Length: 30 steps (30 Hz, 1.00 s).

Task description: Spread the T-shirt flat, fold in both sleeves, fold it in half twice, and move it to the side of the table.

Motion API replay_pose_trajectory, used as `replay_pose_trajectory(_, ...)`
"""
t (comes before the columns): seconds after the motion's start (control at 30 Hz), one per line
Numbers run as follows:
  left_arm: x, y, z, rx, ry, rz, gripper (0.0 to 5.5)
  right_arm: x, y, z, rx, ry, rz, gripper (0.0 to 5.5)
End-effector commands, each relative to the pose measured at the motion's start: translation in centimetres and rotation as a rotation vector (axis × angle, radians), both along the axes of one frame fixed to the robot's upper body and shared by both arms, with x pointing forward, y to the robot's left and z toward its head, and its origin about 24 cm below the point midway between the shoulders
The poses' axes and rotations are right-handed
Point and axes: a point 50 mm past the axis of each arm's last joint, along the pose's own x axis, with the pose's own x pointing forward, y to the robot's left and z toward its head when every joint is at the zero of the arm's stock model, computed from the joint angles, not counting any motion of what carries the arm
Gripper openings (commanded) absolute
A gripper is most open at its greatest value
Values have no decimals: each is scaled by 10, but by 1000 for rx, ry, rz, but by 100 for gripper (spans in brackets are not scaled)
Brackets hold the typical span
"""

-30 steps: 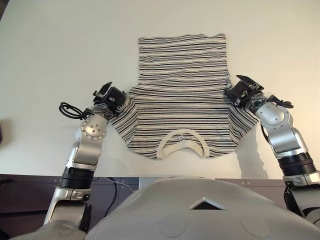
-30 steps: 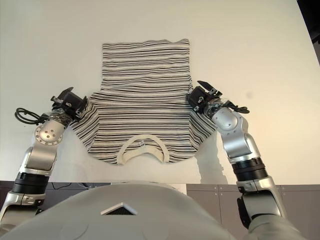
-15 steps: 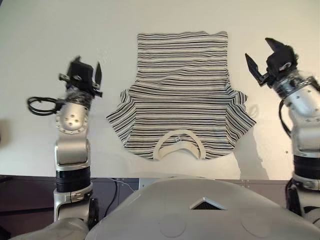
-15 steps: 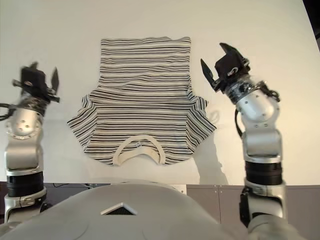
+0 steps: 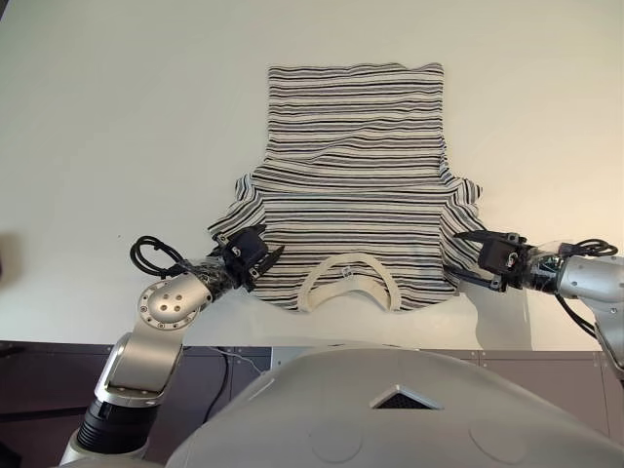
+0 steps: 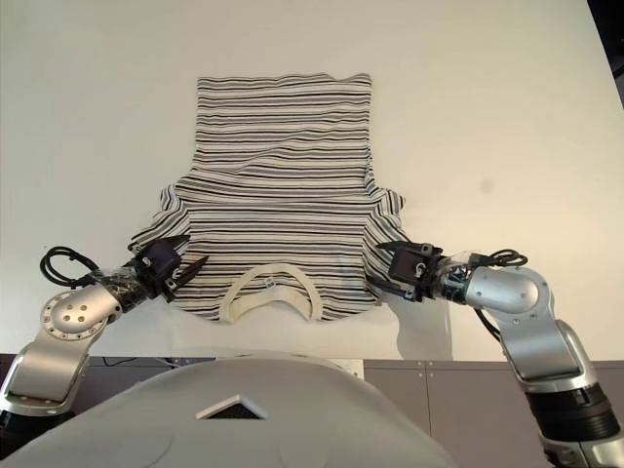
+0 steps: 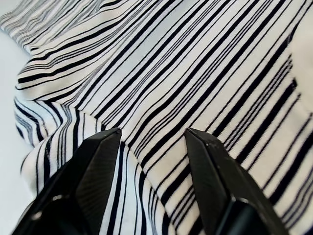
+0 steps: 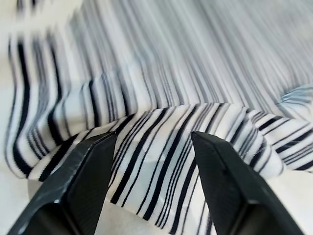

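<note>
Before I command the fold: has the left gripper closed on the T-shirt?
No, the left gripper is open, its jaws apart over the striped T-shirt.

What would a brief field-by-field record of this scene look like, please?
surface: white table
garment: striped T-shirt, lying on the table, not yet folded in half
orientation: collar nearest the robot, hem at the far end
left gripper: open, low over the shirt's near left corner, fingers astride the fabric
right gripper: open, low at the shirt's near right edge, fingers astride a raised fold
held items: none
</note>
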Motion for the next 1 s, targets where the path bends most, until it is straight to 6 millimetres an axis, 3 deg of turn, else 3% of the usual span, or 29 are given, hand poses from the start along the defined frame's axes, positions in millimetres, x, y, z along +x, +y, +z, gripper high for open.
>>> replay_pose_trajectory(0.03, -5, 4, -11, 37, 36, 9, 240, -16, -25, -16, -183, 75, 35, 282)
replay_pose_trajectory(0.2, -10, 1, -13, -1, 60, 23, 240, 5, -2, 7, -27, -69, -7, 282)
replay_pose_trajectory(0.27, -12, 1, -12, -12, 69, 25, 240, 4, 1, 14, -1, -83, -18, 282)
replay_pose_trajectory(0.33, -7, 2, -8, -8, 31, 42, 240, 10, 5, 35, 78, -122, -60, 282)
replay_pose_trajectory(0.43, 10, -5, 15, -44, -101, 79, 240, 31, 18, 72, 243, -242, -123, 282)
replay_pose_trajectory(0.53, 31, -8, 40, -87, -204, 81, 240, 37, 28, 88, 350, -273, -178, 282)
replay_pose_trajectory(0.63, 62, 23, 63, 35, -349, 108, 240, 36, 31, 69, 317, -283, -268, 282)
replay_pose_trajectory(0.7, 79, 55, 66, 216, -413, 83, 240, 41, 31, 48, 300, -326, -403, 282)
replay_pose_trajectory(0.77, 90, 90, 66, 553, -466, -117, 240, 46, 28, 28, 289, -384, -569, 282)
replay_pose_trajectory(0.87, 101, 108, 79, 656, -516, -230, 240, 44, 22, 15, 271, -435, -686, 282)
replay_pose_trajectory(0.93, 88, 103, 65, 660, -501, -383, 240, 49, 17, 13, 265, -476, -731, 282)
replay_pose_trajectory(1.0, 58, 102, 40, 638, -413, -535, 240, 55, 16, 13, 260, -513, -742, 282)
